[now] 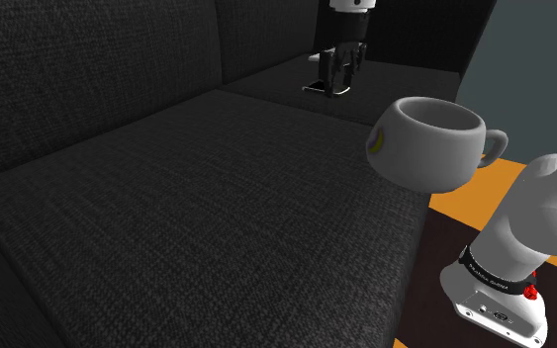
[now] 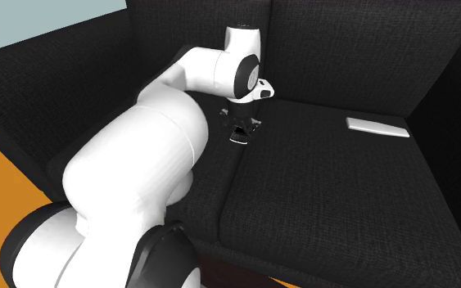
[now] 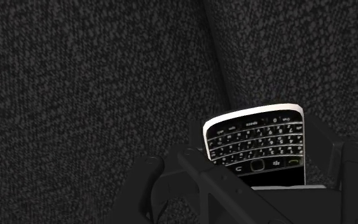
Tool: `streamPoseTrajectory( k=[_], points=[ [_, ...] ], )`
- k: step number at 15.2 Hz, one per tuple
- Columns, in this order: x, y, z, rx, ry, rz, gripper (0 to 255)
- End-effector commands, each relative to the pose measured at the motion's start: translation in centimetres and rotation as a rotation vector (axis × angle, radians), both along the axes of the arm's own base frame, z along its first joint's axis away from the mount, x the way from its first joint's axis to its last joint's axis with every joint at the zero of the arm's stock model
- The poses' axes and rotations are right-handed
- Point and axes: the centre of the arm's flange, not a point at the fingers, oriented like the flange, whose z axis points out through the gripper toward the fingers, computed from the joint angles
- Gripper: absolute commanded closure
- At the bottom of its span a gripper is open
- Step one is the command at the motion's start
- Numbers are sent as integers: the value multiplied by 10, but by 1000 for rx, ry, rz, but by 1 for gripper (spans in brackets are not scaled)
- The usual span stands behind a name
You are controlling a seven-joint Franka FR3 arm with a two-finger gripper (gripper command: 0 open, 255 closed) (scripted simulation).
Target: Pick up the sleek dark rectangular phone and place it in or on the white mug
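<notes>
Now, phone [image 3: 255, 145] between fingers [image 3: 177, 179], by sofa seam [image 3: 219, 70].

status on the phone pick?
Gripper at phone, far end of sofa. White mug at its edge. Flat white slab lies apart, not in the way.

Much of phone [image 3: 255, 143] behind claw [image 1: 337, 85]

We see a wide, bare stretch of the black sofa seat [image 1: 217, 217] between the gripper [image 1: 331, 85], which clasps the phone [image 3: 257, 146], and the white mug [image 1: 429, 143]. A hand could pass over it there. The sofa back [image 1: 88, 69] stands tall along the shoulder view's left. In the second exterior view, a flat white thing [image 2: 377, 127] lies on the right cushion, well apart from the gripper. The big white arm [image 2: 138, 155] blocks the near side.
</notes>
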Motion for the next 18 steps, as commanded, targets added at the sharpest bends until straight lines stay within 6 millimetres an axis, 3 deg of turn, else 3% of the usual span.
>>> streamPoseTrajectory(
  k=[1,18],
  points=[
    [1,0,11,0,0,0,255],
    [1,0,100,0,0,0,255]
  ],
)
